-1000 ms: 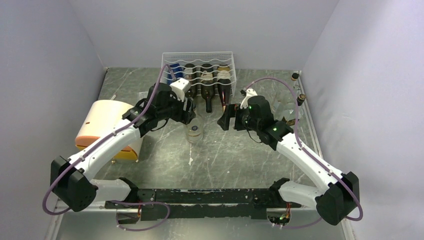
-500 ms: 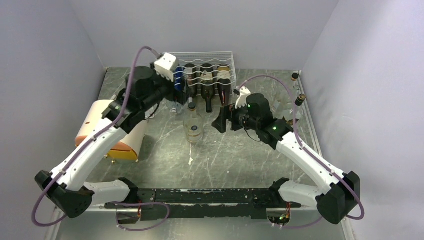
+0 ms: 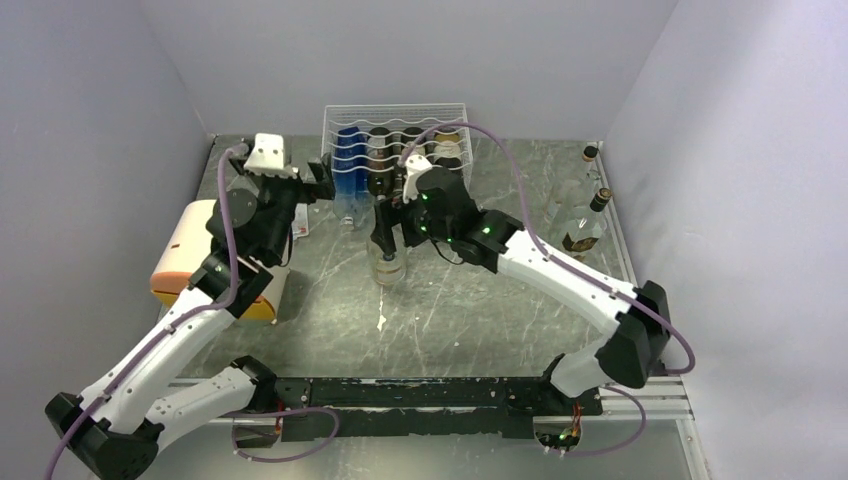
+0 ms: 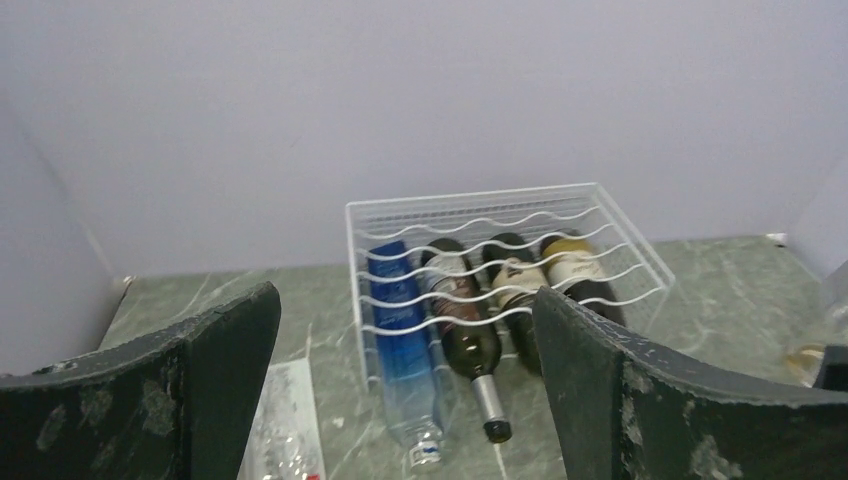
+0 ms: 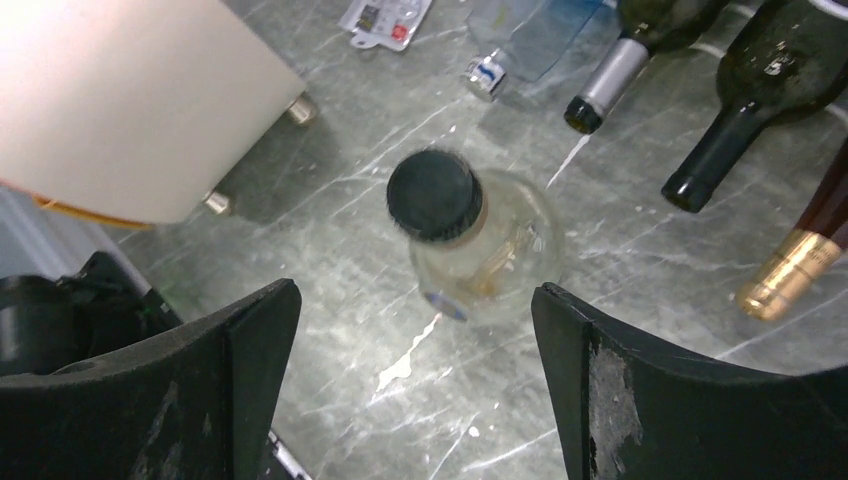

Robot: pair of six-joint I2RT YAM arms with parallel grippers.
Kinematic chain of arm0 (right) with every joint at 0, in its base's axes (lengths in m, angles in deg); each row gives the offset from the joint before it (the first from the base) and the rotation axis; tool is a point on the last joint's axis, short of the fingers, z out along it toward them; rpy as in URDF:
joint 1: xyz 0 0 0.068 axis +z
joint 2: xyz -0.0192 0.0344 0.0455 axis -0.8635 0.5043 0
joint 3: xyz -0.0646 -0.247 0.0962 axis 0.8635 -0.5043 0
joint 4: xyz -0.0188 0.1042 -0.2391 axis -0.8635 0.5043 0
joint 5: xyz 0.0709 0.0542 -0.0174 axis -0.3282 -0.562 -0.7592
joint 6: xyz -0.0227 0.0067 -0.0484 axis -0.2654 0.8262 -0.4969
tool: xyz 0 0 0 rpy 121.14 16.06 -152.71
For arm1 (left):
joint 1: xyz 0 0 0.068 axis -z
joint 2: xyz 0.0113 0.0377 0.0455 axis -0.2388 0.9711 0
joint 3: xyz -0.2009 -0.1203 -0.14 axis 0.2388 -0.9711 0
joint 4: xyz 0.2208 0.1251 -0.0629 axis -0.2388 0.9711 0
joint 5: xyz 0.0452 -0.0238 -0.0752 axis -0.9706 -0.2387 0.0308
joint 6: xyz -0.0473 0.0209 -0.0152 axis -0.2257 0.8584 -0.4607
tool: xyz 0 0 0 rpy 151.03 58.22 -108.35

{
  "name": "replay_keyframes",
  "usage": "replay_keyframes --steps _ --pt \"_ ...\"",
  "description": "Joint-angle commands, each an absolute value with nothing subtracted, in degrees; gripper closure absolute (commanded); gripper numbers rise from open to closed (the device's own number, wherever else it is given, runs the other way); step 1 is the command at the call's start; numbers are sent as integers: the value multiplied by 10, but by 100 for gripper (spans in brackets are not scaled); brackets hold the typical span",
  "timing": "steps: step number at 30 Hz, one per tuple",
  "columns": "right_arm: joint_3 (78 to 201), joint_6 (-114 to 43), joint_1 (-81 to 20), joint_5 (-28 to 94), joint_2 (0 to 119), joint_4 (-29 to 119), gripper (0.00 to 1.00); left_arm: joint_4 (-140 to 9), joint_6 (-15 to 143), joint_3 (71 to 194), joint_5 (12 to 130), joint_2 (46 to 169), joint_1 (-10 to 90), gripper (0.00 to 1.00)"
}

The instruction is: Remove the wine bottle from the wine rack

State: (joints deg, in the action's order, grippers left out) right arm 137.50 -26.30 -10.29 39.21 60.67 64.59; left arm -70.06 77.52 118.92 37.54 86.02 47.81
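The grey-green marble tabletop (image 3: 460,300) carries the white wire wine rack (image 3: 400,112) at its far edge. A cream drum (image 3: 200,240) lies well to the left of the rack and nearer than it. The left claw (image 4: 405,300) hangs just left of the rack's front, jaws spread wide and empty. The right claw (image 5: 415,295) hovers just in front of the rack, jaws wide apart and gripping nothing. Below it, a clear bottle (image 5: 490,250) stands upright on the tabletop in front of the rack, apart from both fingers. In the rack lie a blue bottle (image 4: 400,330) at the left end and three dark wine bottles (image 4: 465,320) beside it, necks poking out of the front. The clear bottle's cap (image 5: 434,195) is black.
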Motion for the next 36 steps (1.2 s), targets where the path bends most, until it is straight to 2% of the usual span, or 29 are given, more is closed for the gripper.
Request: replay_keyframes --steps 1,4,10,18,28,36 --pt "1430 -283 -91 468 652 665 11 -813 786 1126 311 821 471 1" --pt "1460 -289 -81 492 687 670 13 -821 794 1113 310 818 471 1" --pt "1507 -293 -63 574 744 701 31 -829 816 1103 293 830 471 1" --pt "1504 -291 -52 611 755 698 53 -830 824 1098 302 826 471 3" --pt "1459 -287 -52 646 660 644 81 -825 825 1100 306 832 471 6" --pt "1429 -272 -53 717 545 698 90 -807 808 1108 327 837 471 9"
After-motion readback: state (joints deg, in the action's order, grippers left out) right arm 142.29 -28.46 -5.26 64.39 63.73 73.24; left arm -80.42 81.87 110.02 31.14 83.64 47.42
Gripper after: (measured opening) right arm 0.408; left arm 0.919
